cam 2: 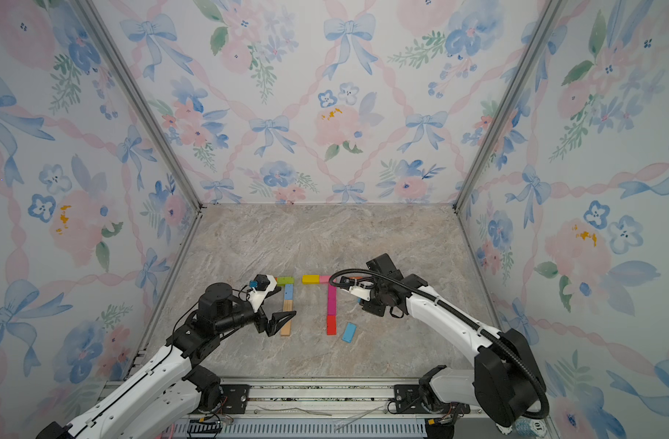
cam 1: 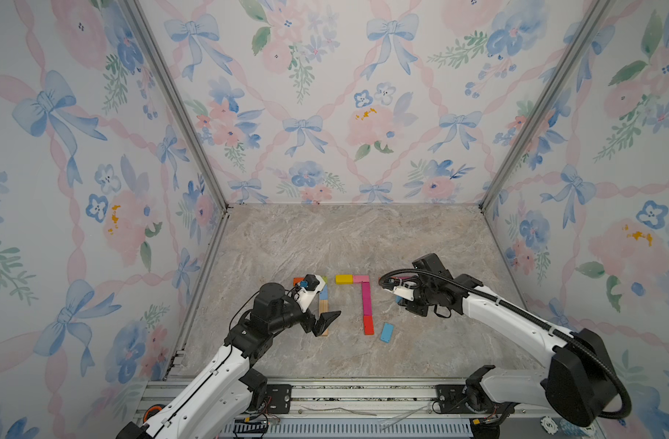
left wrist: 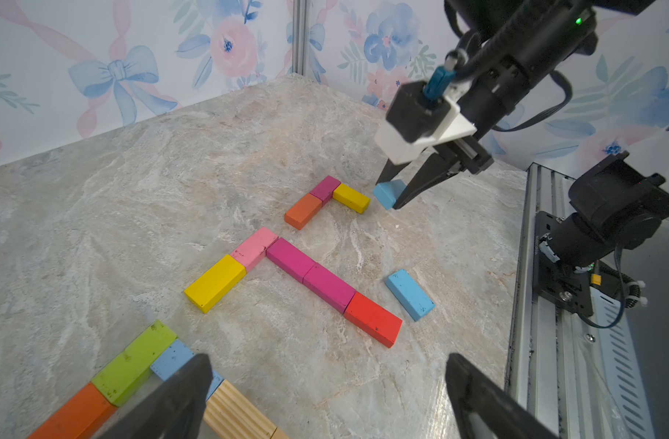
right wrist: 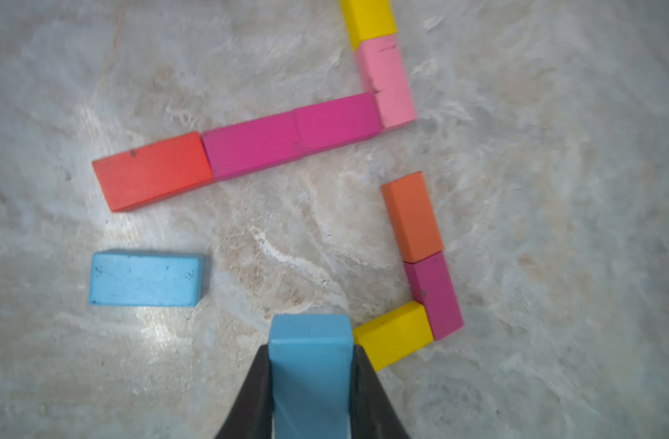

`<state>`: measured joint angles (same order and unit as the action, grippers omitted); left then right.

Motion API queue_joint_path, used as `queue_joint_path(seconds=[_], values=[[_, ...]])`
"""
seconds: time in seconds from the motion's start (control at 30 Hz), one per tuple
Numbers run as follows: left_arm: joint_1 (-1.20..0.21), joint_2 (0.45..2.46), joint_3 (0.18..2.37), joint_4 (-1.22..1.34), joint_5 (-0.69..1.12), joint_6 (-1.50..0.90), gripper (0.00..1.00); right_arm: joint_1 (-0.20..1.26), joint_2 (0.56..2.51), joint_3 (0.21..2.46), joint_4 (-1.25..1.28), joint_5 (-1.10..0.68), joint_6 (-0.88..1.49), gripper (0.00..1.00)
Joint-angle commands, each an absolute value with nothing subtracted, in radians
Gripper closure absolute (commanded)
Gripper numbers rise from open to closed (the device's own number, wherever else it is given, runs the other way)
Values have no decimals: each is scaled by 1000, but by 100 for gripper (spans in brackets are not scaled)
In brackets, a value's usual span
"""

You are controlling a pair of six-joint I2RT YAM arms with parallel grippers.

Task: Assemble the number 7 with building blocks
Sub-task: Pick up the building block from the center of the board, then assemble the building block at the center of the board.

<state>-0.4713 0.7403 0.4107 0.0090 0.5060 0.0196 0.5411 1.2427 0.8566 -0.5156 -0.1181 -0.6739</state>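
Right gripper (right wrist: pixel 310 346) pinches a light-blue rectangular wooden block (right wrist: pixel 310 328), just beside the yellow wooden block (right wrist: pixel 391 334). The grip has only just closed. Left gripper (left wrist: pixel 329 361) hangs spread wide.

beige-grey marble-look tabletop (cam 1: pixel 325 247), boxed in by walls of pastel wallpaper with blue bows and pink flowers (cam 1: pixel 325 95). silver aluminium posts (cam 1: pixel 177 102) in the back corners, silver aluminium rail (cam 1: pixel 363 395) along the front edge, slotted grey strip (cam 1: pixel 344 429) just beside it.
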Motion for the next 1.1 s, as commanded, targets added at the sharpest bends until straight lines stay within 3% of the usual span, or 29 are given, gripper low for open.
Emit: queue_joint_path(seconds=[0.0, 0.27, 0.47, 0.77, 1.07], values=[[-476, 734, 410, 5, 511, 32, 2, 512, 1141, 834, -459, -83, -370, 86], [-478, 738, 412, 6, 511, 30, 2, 463, 947, 801, -452, 39, 109, 82], [-478, 738, 412, 5, 505, 28, 2, 373, 980, 811, -627, 22, 379, 81], [-479, 754, 412, 5, 506, 30, 2, 302, 1069, 741, -715, -38, 547, 85], [-479, 756, 412, 5, 506, 29, 2, 328, 1161, 707, -706, -63, 572, 86]])
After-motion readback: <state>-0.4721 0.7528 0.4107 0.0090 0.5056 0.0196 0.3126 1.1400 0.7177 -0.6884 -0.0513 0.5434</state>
